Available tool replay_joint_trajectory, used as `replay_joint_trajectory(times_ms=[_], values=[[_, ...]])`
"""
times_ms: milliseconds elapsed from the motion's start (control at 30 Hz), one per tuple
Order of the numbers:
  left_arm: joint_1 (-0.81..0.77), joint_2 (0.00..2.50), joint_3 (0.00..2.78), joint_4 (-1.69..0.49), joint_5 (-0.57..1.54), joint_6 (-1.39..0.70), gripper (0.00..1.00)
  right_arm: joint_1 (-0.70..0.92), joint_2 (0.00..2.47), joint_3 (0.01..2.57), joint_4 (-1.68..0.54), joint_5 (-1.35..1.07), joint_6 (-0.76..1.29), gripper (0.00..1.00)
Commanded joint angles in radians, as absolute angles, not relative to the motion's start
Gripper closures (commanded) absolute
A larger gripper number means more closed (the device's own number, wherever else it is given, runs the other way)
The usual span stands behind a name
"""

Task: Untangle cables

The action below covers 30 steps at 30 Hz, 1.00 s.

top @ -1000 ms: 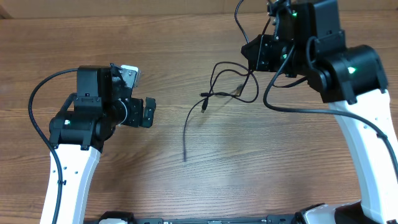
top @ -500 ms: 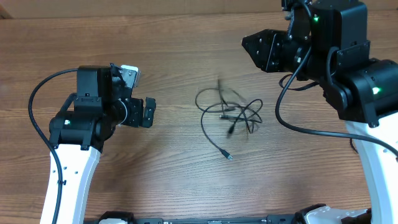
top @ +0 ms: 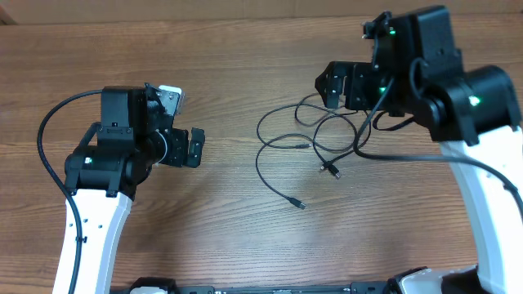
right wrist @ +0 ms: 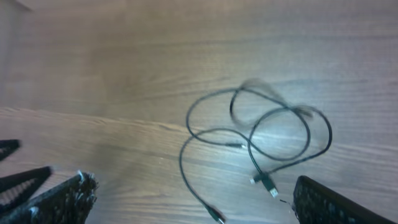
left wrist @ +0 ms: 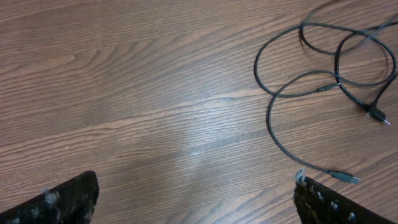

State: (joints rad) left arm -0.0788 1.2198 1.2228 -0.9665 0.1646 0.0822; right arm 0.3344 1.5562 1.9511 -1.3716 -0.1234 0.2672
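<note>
Brown wood-grain worktop (top: 237, 49) fills the overhead view. Thin black cables (top: 304, 144) lie on it in loose, overlapping loops right of centre. One strand trails toward the near edge and ends in a small plug (top: 300, 204). Your right claw (top: 339, 86) is at the far side of the loops, spread wide and gripping nothing. Your left claw (top: 194, 147) is well apart from the cables, on the left, also spread wide and empty. The right wrist view is blurred.
</note>
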Motion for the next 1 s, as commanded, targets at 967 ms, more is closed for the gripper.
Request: replay_joint_trajectory(times_ms=[967], values=[[-0.079, 1.223, 1.226, -0.968, 0.176, 0.101, 0.01, 0.096, 2.043, 1.865, -1.226, -0.127, -0.457, 0.0]])
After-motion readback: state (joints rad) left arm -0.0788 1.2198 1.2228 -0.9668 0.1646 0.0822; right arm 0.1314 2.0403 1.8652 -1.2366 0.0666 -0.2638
